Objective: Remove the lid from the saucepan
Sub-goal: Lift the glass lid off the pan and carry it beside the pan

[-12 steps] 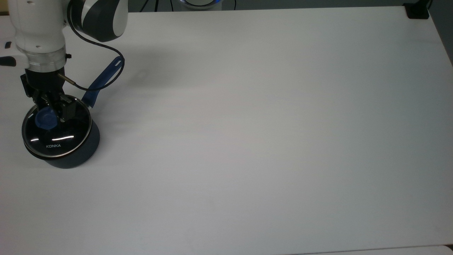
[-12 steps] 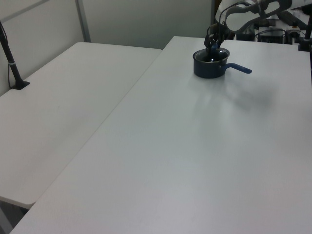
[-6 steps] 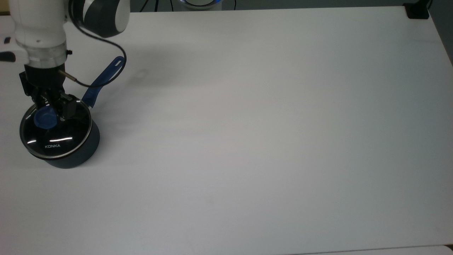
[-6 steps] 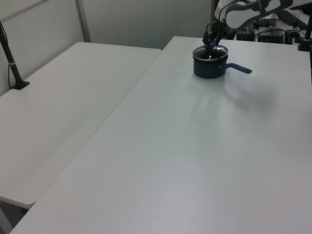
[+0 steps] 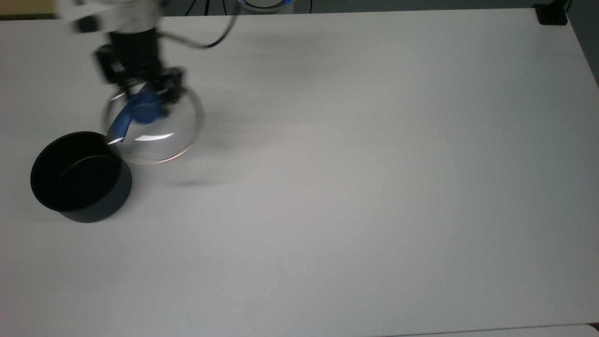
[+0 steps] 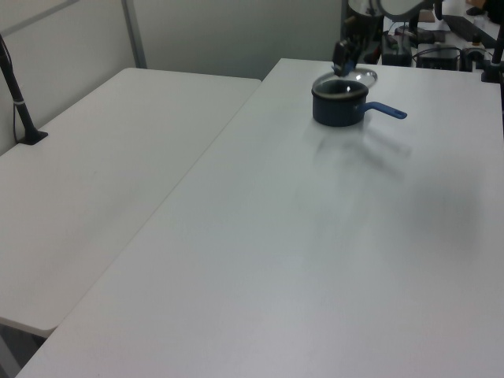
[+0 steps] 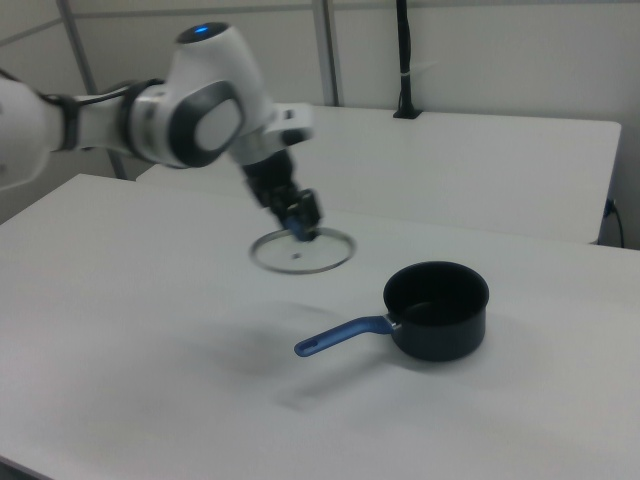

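The saucepan (image 5: 80, 180) stands uncovered on the white table (image 5: 355, 164) near the top view's left edge, its black inside showing. Its blue handle (image 5: 120, 125) runs up and to the right, under the lid. The clear glass lid (image 5: 175, 126) hangs tilted in the air above the handle, beside the pot. My gripper (image 5: 145, 105) is shut on the lid's blue knob (image 5: 146, 112). In the right view the lid (image 7: 322, 252) floats left of the saucepan (image 7: 437, 310), held by the gripper (image 7: 303, 228). In the left view the lid (image 6: 359, 76) hovers just above the saucepan (image 6: 339, 109).
A second white table (image 6: 102, 173) adjoins this one. A black post (image 7: 404, 60) rises from it in the right view, and a black clamp stand (image 6: 22, 106) shows in the left view. A black object (image 5: 551, 15) sits at the table's far right corner in the top view.
The lid has come up off the saucepan and swung toward the top view's upper right with my gripper. The pot now stands uncovered and has not moved.
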Robot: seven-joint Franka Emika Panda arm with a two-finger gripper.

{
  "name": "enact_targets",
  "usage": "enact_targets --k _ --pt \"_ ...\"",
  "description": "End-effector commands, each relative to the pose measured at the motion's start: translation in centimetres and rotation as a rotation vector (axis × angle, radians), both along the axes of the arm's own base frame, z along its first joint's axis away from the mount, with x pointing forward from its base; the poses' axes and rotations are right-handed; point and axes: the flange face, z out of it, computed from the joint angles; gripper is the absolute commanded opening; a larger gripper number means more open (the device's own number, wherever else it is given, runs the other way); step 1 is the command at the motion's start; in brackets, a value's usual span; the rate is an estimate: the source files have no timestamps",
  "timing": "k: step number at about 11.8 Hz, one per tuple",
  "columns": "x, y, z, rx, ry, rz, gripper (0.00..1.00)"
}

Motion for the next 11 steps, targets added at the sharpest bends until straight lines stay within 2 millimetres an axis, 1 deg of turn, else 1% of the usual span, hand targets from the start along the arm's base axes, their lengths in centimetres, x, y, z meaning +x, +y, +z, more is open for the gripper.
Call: enact_targets --k 1,2,3,5,6,7,9,10,11 --pt "-5.7 6.7 -4.6 0.032 0.108 0.131 0.42" --pt "-5.6 7.2 -7.1 0.037 0.134 0.143 0.42" --pt "-4.8 6.9 -8.8 0.038 0.109 0.142 0.42" --pt "-3.4 6.1 -13.1 0.038 0.101 0.139 0.42" --pt "-2.9 6.0 -14.9 0.033 0.102 0.145 0.42" --pt "-2.8 6.0 -16.1 0.016 0.118 0.161 0.43" --pt "-2.7 6.1 -16.9 0.006 0.132 0.174 0.43" --pt "-2.7 6.3 -16.9 0.005 0.132 0.178 0.43" --pt "-2.6 6.3 -16.8 0.005 0.132 0.178 0.54"
